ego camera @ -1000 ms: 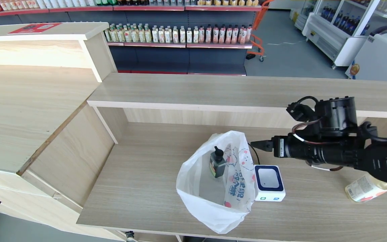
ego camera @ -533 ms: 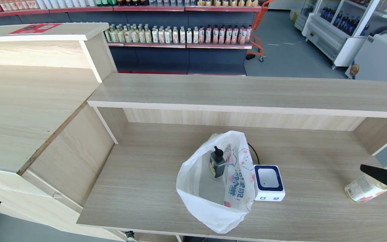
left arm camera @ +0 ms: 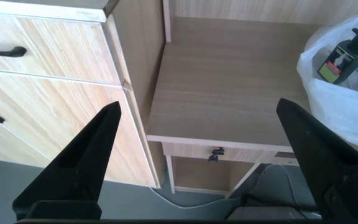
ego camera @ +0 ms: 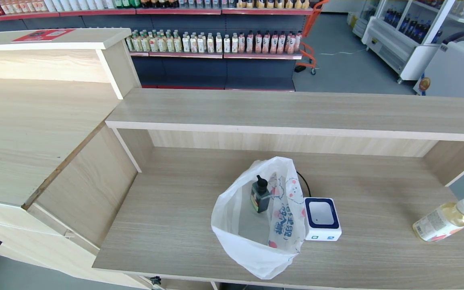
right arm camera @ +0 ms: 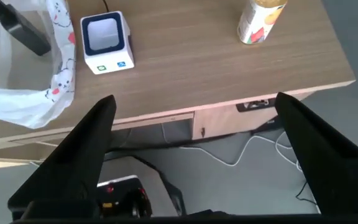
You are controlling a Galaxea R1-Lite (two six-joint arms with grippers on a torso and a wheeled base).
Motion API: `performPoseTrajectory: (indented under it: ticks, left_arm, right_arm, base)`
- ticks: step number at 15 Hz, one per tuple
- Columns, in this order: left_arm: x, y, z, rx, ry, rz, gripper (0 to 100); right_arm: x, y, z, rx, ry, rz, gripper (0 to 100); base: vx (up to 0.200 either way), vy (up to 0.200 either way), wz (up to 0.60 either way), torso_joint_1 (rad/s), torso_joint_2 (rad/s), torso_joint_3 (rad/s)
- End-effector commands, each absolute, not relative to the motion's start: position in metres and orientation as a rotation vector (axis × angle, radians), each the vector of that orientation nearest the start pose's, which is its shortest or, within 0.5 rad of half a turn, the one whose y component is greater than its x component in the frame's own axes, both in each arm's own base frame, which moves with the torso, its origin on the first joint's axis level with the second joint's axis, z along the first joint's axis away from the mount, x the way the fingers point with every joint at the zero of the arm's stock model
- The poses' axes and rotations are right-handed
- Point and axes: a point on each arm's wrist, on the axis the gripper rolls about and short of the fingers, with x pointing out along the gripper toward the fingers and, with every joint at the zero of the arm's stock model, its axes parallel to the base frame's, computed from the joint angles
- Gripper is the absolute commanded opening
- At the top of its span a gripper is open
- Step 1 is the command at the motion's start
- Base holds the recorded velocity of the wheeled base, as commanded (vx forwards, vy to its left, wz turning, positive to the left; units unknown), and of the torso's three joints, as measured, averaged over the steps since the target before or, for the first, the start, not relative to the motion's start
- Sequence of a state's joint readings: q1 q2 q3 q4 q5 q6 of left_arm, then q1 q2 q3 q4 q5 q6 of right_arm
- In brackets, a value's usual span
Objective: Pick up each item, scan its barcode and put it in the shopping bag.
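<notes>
dark bottle (ego camera: 260, 196) in shopping bag (ego camera: 252, 257), lower centre; juice bottle (ego camera: 445, 220) standing lower right; left end effector (left arm camera: 197, 109) and right end effector (right arm camera: 194, 99) spread wide.

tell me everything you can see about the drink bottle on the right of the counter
The drink bottle is clear plastic with pale yellow liquid, a white screw cap and a mostly white label with a red-orange patch near its base. It appears to stand upright near the right end of the wooden counter, capped. Only the counter touches it; it is well apart from the scanner and the shopping bag.
</notes>
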State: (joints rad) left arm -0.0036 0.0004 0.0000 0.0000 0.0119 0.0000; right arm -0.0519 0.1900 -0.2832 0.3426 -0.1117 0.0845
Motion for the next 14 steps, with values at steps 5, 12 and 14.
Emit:
performPoseTrajectory:
  ticks: [5,12,14]
  left_arm:
    - [-0.0228,0.0003,0.0755,-0.002,0.0,0.009,100]
    - [-0.0228,0.0004,0.0755,0.005,0.0,0.011,100]
    - [-0.0228,0.0003,0.0755,0.006,0.0,0.012,100]
  right_arm:
    - [-0.0231,-0.0013,0.0862,0.021,0.15,-0.175,100]
    - [-0.023,-0.0013,0.0859,0.035,0.148,-0.178,100]
    - [-0.023,-0.0013,0.0859,0.035,0.148,-0.178,100]
  base:
    - [0.0,0.0,0.0,0.0,0.0,0.0]
    - [0.0,-0.2,0.0,0.006,0.0,0.002]
    - [0.0,-0.2,0.0,0.0,0.0,0.002]
